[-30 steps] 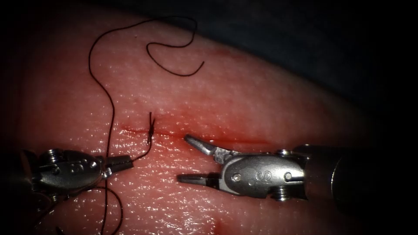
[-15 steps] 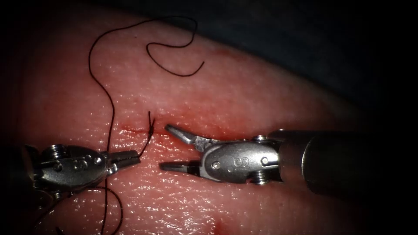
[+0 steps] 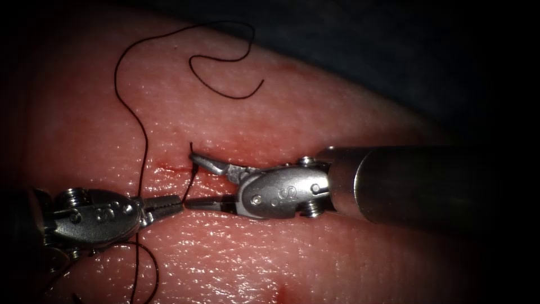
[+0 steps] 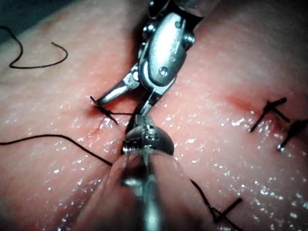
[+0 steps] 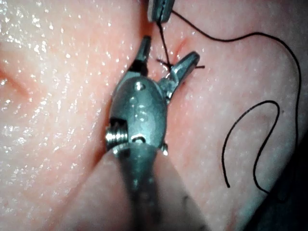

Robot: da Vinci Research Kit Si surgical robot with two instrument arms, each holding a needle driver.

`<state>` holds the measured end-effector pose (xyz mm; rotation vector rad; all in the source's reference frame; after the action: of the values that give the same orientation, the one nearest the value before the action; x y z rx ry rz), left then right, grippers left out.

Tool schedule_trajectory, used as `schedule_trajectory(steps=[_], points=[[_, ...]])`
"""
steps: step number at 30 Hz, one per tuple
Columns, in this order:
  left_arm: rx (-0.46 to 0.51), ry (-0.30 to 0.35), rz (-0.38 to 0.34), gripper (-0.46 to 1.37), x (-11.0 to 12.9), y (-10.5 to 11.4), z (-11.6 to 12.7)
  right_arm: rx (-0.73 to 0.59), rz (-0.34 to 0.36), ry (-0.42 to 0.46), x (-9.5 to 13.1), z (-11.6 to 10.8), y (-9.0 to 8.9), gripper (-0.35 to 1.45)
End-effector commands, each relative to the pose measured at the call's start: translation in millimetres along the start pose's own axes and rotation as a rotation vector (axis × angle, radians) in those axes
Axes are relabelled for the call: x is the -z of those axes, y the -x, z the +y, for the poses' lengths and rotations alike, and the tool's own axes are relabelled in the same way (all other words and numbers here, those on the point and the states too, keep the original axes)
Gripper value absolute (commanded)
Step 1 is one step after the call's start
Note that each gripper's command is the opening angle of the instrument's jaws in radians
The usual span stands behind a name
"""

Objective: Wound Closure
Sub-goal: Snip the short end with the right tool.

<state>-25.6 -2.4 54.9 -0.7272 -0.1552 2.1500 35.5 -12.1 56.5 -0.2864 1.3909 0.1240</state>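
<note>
The cut runs across the tissue, with a dark knot tied over it. My left tool sits left of the knot, its jaws shut on the short thread strand that rises to the knot. My right tool reaches in from the right with jaws open, one jaw above the knot and one below, straddling that strand. The right wrist view shows these open jaws on either side of the knot. In the left wrist view the right tool lies just past my left tool.
A long thread loops from the tissue's far edge down behind the left tool. Its loose end curls on the tissue above the cut. Earlier stitches cross a separate cut, away from this one. Red fluid wets the cut's edges.
My right tool has moved left along the cut with its jaws open, from well right of the knot to straddling the strand. The left tool shifted slightly right and keeps its hold.
</note>
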Motion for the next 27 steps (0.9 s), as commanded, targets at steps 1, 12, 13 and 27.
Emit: schedule_trajectory(steps=[1, 12, 13, 27], points=[[0.001, 0.002, -0.001, -0.35, -0.1, 0.0, 0.0, 0.000, 0.004, 0.003, -0.1, 0.1, 0.0, 1.11], [-0.002, -0.001, -0.001, -0.35, -0.1, 0.0, 0.3, 0.009, 0.040, -0.012, -2.5, -0.8, 0.6, 1.09], [-0.002, 0.002, -0.001, -0.35, -0.1, 0.0, 0.3, 0.011, 0.044, -0.015, -2.8, -0.9, 0.7, 1.09], [-0.003, 0.003, -0.002, -0.35, -0.2, -0.1, 0.8, 0.013, 0.051, -0.019, -4.1, -1.3, 0.8, 1.04]])
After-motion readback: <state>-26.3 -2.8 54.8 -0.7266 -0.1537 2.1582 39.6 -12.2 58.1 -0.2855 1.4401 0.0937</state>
